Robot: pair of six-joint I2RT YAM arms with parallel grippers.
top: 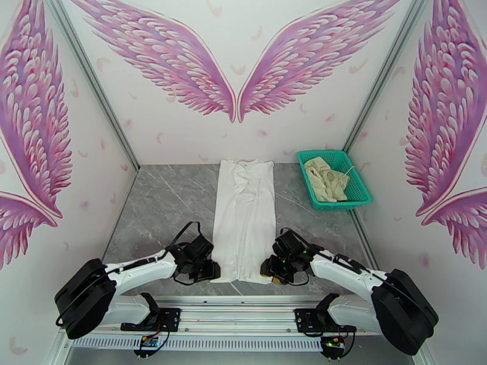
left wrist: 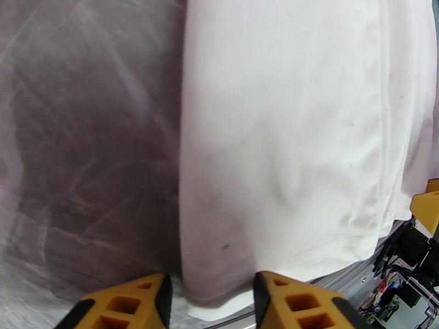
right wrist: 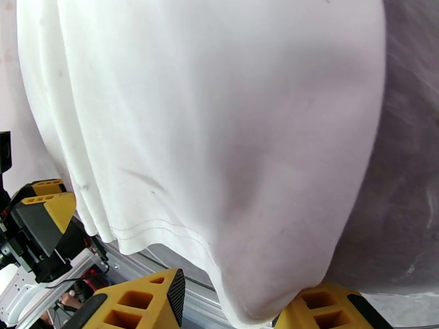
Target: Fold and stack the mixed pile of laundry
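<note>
the white shirt (top: 245, 220) lies as a long, wrinkled strip down the middle of the table (top: 164, 196), collar at the far edge, hem at the near edge. the crosswise fold seems still to come. the right gripper (right wrist: 238, 308) is spread around its hem corner. the left gripper (left wrist: 211, 302) straddles its corner, but i cannot tell if it pinches. next, both should pinch and draw the hem out sideways to smooth it.

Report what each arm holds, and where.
Near hem corners of the white shirt lie between the jaws of the left gripper and right gripper; a firm hold cannot be told.
</note>
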